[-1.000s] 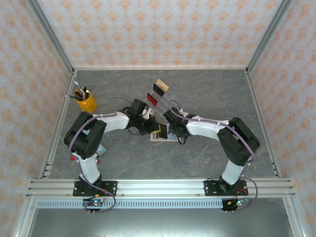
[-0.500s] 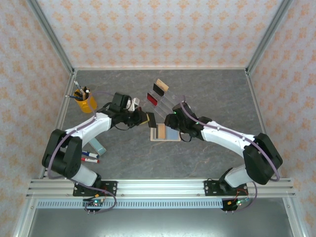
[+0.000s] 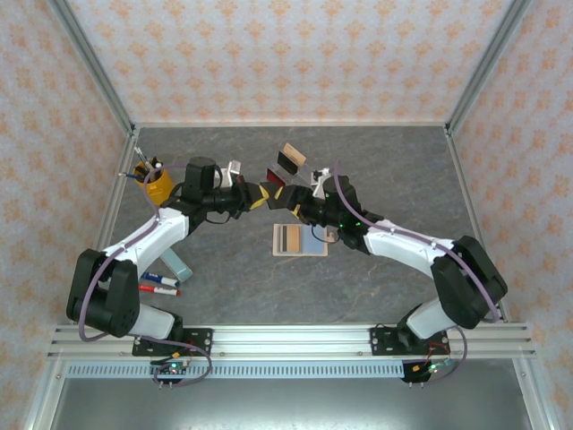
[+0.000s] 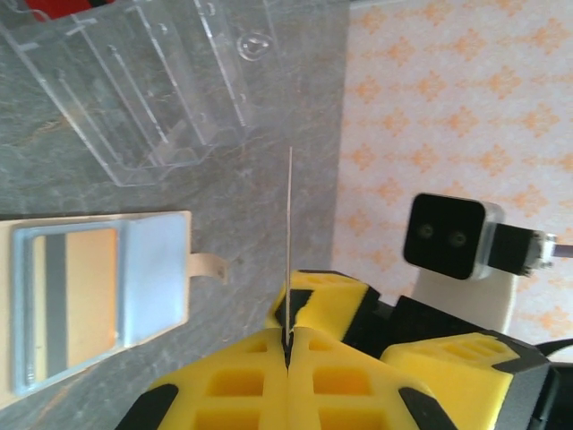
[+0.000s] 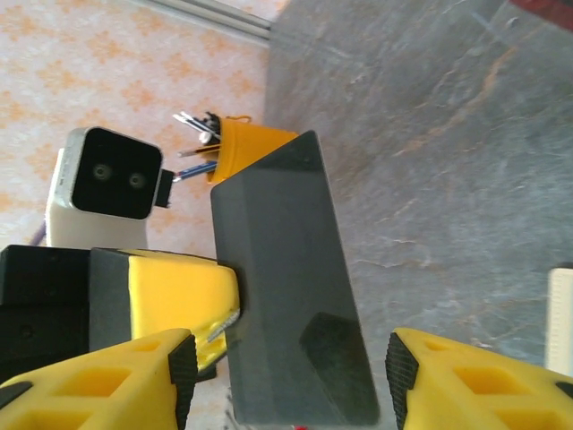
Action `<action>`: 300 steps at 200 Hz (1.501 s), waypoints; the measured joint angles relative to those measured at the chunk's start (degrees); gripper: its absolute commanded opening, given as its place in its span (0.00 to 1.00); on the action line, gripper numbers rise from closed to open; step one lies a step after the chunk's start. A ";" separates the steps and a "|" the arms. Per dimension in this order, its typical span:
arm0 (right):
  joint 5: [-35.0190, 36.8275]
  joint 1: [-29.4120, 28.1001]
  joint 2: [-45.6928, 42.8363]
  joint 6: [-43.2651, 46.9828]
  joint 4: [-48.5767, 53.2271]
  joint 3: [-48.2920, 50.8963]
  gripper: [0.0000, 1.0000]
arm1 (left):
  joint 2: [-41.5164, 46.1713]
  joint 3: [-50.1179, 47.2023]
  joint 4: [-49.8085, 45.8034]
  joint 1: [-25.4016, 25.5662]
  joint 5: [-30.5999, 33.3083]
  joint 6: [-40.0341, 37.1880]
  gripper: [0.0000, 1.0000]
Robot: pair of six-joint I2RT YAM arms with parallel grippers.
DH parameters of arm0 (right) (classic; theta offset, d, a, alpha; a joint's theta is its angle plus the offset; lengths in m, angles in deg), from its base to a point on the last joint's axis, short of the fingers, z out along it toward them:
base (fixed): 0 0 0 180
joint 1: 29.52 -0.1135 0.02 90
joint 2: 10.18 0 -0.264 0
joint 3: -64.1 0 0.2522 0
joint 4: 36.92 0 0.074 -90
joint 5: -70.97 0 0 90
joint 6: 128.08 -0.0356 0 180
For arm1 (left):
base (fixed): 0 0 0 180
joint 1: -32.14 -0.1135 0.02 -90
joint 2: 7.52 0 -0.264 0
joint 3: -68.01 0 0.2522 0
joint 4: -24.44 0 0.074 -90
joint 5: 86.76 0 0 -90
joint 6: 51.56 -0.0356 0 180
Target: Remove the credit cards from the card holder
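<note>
The tan card holder [image 3: 300,240] lies open on the grey table with a tan, black-banded credit card [image 4: 76,300] in its grey-blue pocket [image 4: 154,273]. My left gripper [image 4: 288,345] is shut on a dark grey credit card [image 5: 286,296], seen edge-on in the left wrist view, and holds it above the table behind the holder. My right gripper [image 5: 286,385] is open, in front of one of that card's flat faces, one finger toward each side edge, without touching it. In the top view the two grippers [image 3: 261,195] [image 3: 294,202] meet beside the clear acrylic stand [image 4: 152,81], which holds a red card [image 3: 276,176], a black one and a tan one.
A yellow cup of pens [image 3: 157,184] stands at the back left. Markers [image 3: 157,285] and a small pale block [image 3: 176,264] lie by the left arm's base. Aluminium frame posts edge the table on both sides.
My left gripper has lifted the dark card away from the holder and carried it back toward the stand. My right gripper left the holder and came up to the card.
</note>
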 measured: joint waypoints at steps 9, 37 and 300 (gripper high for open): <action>-0.66 0.11 0.39 -1.16 -1.60 0.04 0.57 | 0.11 0.00 0.72 0.00 -0.55 0.92 0.00; -1.84 0.44 0.90 -4.35 -7.04 0.94 0.49 | 0.63 -0.04 1.97 0.00 -1.57 2.73 0.00; 21.18 0.59 17.11 62.73 26.45 -32.28 0.00 | 12.87 0.44 -35.32 -2.21 26.80 -18.80 1.00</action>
